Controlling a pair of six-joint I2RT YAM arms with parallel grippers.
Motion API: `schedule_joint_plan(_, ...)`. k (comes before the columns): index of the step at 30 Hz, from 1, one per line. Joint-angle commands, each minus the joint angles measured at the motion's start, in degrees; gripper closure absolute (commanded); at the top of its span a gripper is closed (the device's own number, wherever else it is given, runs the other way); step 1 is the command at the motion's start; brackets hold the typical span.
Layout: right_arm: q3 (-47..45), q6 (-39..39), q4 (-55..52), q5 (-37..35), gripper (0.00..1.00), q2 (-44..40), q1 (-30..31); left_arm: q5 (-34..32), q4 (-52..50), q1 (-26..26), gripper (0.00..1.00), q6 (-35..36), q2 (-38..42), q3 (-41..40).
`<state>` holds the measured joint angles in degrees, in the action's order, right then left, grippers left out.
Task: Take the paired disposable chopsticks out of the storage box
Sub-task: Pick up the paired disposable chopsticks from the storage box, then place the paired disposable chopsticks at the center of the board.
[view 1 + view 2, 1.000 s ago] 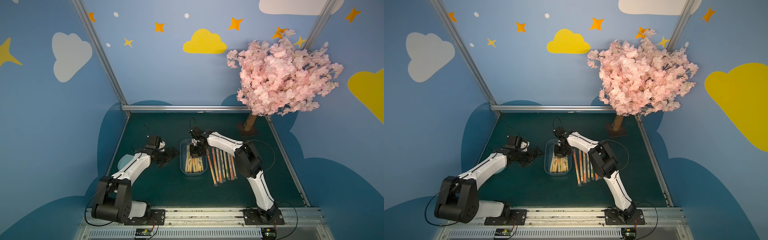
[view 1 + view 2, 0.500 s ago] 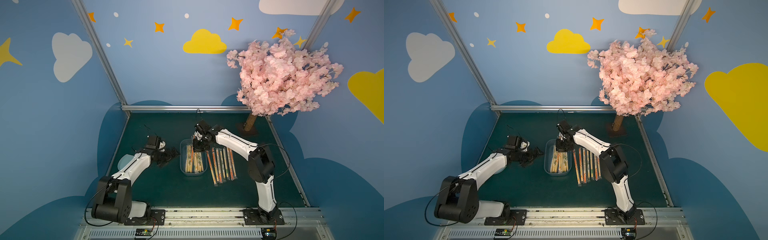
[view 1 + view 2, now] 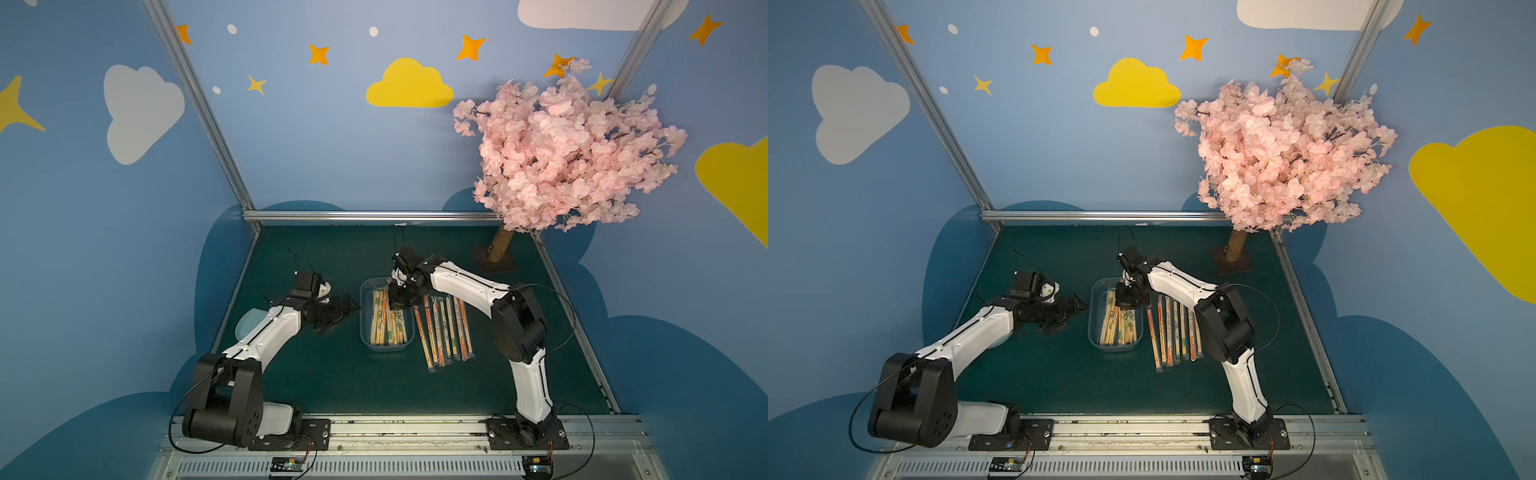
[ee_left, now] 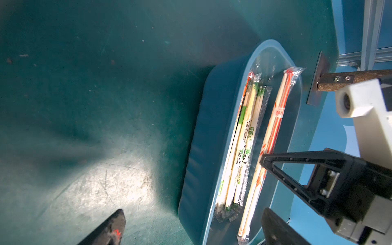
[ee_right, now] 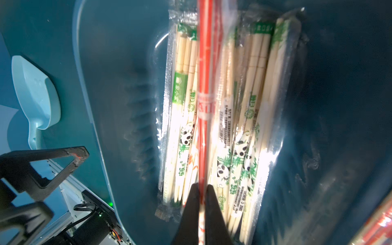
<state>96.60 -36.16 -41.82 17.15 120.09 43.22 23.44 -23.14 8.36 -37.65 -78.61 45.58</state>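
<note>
1. the right end effector is pressed together on one orange-printed chopstick pair, pinching its clear sleeve partway along its length.
2. that pair sits above the rest, lengthwise over the inside of the storage box; the left wrist view shows it set apart from the bundle, towards the box's right-hand wall.
3. in both top views the right arm reaches over the far half of the box, with its end effector pointing down into it.
4. the other paired disposable chopsticks lie in the box as a loose bundle along its length, in sleeves with green marks and panda prints.
5. the transparent, bluish box stands on the dark green counter, about midway between the two arms.
6. a row of sleeved pairs lies side by side on the counter just beside the box, on the robot's right.
7. the left end effector is spread wide and holds nothing; it hovers near the box's left wall, apart from it.
8. a pale blue plastic scoop lies on the counter on the left arm's side.
9. an artificial cherry-blossom tree stands at the far right corner.
</note>
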Motion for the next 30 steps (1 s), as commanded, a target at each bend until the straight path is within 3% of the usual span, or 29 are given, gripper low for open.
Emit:
schedule_joint_plan(1,-1.0,0.0,0.6,-0.4,1.0,-0.3,-0.3,0.6,-0.8,-0.2,0.0,0.8,1.1,0.1)
schedule_joint_plan(16,-5.7,0.2,1.7,-1.4,1.0,-12.7,-4.9,-0.2,-1.9,-0.2,0.0,2.4,1.7,0.6)
schedule_joint_plan(21,-11.8,3.3,1.0,-2.8,1.0,-19.2,-10.8,-0.2,-2.5,0.0,0.0,2.6,1.7,0.8)
schedule_joint_plan(30,-23.4,17.8,-5.3,-9.4,1.0,-26.5,-26.5,-0.8,-4.2,1.4,0.0,2.8,1.8,2.2)
